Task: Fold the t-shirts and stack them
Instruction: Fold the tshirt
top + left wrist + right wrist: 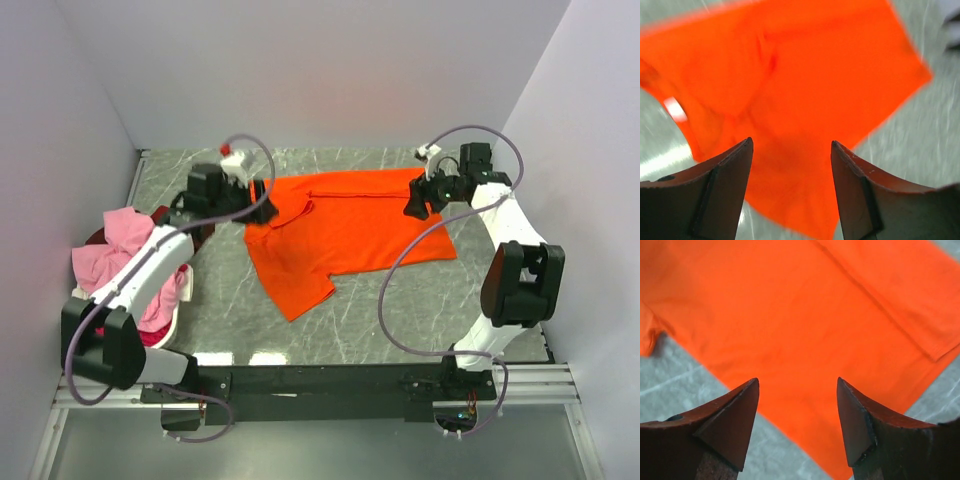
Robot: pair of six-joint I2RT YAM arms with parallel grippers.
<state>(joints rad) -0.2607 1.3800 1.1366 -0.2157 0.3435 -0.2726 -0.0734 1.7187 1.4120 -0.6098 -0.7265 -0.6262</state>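
1. The left gripper (pixel 791 141) and right gripper (pixel 797 380) both stand wide with nothing between the fingers. Each hangs well above the orange t-shirt (pixel 350 235).
2. The shirt lies mid-table (pixel 400 310), partly folded, with a flap doubled over along its far edge. The pile of pink t-shirts (pixel 125 255) sits well apart, beside the left arm.
3. Risk: a pinch that catches only the top layer would likely pull the flap open rather than carry the fold.
4. Risk: the sleeve (pixel 300 285) juts toward the near edge. If it is left out, the fold would probably come out lopsided.
5. The shirt's long axis runs left to right. The neck label (pixel 674 109) places the collar at the left arm's end and the hem toward the right.
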